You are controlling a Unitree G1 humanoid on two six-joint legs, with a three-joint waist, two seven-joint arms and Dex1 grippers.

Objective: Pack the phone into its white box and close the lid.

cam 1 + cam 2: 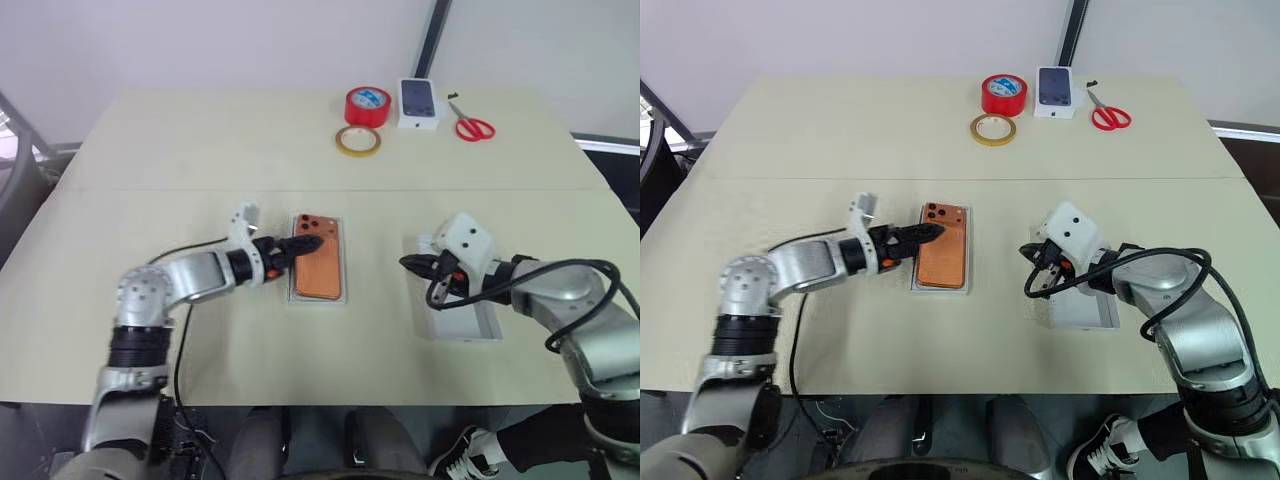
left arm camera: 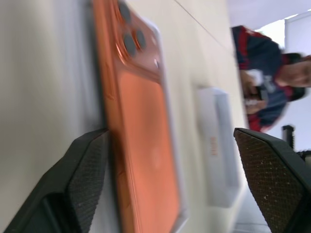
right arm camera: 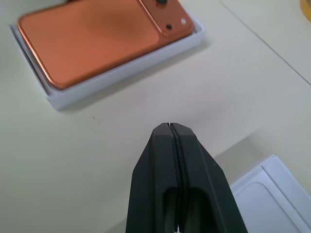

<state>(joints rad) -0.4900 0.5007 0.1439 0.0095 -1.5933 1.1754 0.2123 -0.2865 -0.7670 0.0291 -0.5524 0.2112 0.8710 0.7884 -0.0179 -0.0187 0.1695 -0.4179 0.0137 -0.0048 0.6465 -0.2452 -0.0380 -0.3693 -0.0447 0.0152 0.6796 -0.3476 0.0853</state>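
The phone (image 1: 942, 257) lies face-down in the white box (image 3: 121, 73) mid-bench, glossy, rigid and probably slippery, best pinched by its long edges; left tool (image 1: 305, 243) apart, right tool (image 3: 173, 133) together

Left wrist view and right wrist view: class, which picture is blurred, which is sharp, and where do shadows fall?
Left wrist view: the phone and table are smeared by blur, with a bright washed-out background. Right wrist view: sharp, the shut right gripper crisp, and the white box casts a soft shadow on the table.
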